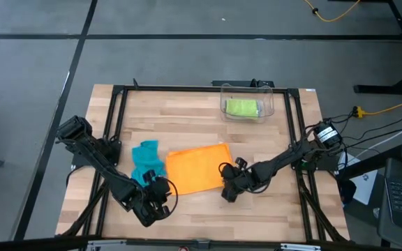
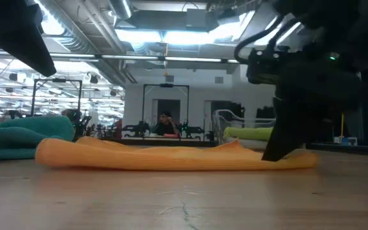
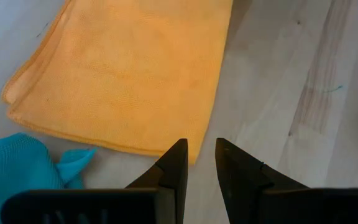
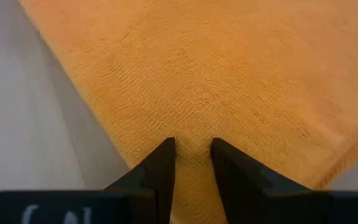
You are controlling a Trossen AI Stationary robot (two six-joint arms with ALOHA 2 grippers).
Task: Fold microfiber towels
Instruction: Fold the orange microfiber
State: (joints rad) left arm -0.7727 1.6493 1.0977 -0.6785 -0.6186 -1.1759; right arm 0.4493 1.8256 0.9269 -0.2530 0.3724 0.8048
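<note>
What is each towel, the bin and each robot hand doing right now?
orange towel: flat, folded over.
teal towel: crumpled beside it.
lime green towel: folded, in the clear bin.
left gripper: fingers apart, at the orange towel's corner.
right gripper: fingers over the orange towel, near a corner.

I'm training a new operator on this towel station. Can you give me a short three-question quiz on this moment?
1. True or false: the green towel lies inside the clear bin.
2. Which towel is the right gripper over? A) teal B) orange C) green
3. Fill in: the teal towel lies bunched beside the orange towel, on the ___ arm's side.

Key: 1 true; 2 B; 3 left. The left gripper sits at the orange towel's near corner, over bare table.
</note>
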